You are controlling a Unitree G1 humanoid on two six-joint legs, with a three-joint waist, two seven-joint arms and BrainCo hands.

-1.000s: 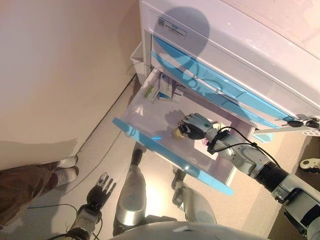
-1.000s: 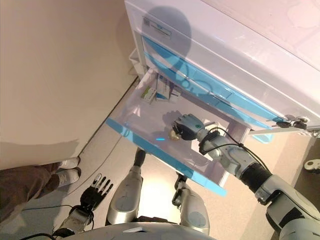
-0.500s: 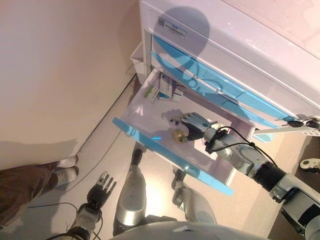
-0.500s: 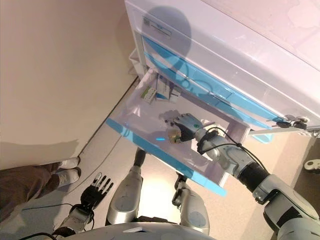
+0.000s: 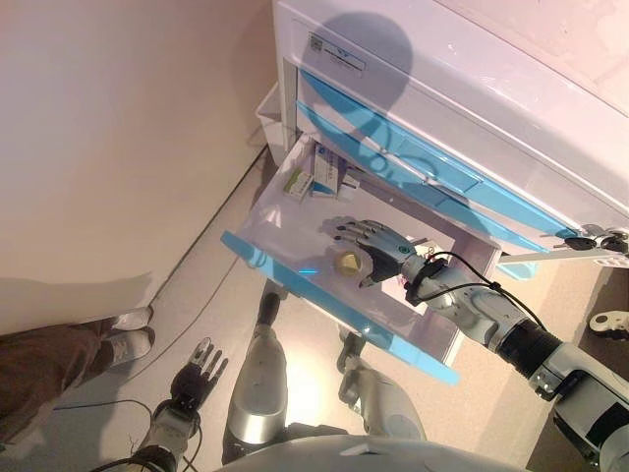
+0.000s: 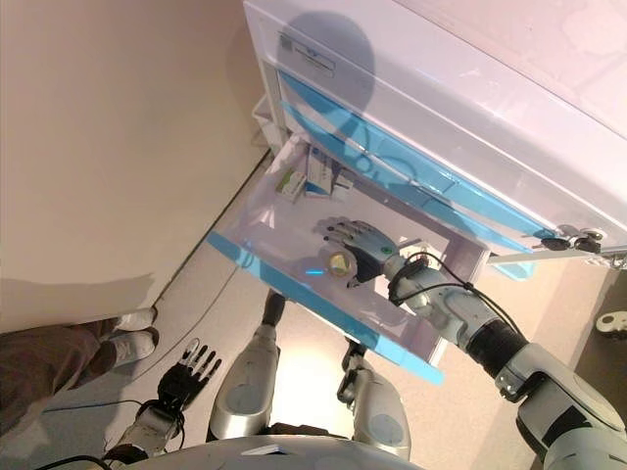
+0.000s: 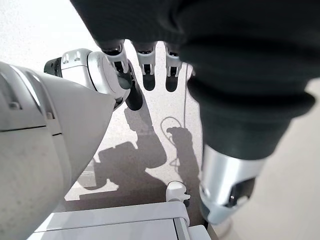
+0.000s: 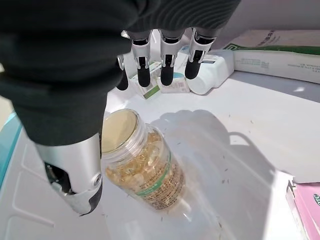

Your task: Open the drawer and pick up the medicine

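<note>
The lower drawer (image 5: 295, 277) of a white cabinet with blue fronts (image 5: 413, 162) stands pulled out. A clear medicine bottle of yellow capsules (image 5: 346, 264) stands upright on the drawer floor, also in the right wrist view (image 8: 142, 170). My right hand (image 5: 381, 246) reaches into the drawer beside the bottle. Its fingers (image 8: 161, 65) are straight and its thumb (image 8: 75, 180) stands beside the bottle's lid, so it is open. My left hand (image 5: 197, 369) hangs open and empty low by the floor.
Several medicine boxes (image 5: 319, 177) and a white bottle (image 8: 212, 67) lie at the drawer's back. A pink box (image 8: 305, 202) lies by my right wrist. A person's legs and white shoes (image 5: 128, 329) stand at the left. A bunch of keys (image 5: 590, 241) hangs on the cabinet's right side.
My right hand's fingers, curled round the capsule bottle a second ago, have straightened out. The bottle now stands between the open hand's thumb and fingers.
</note>
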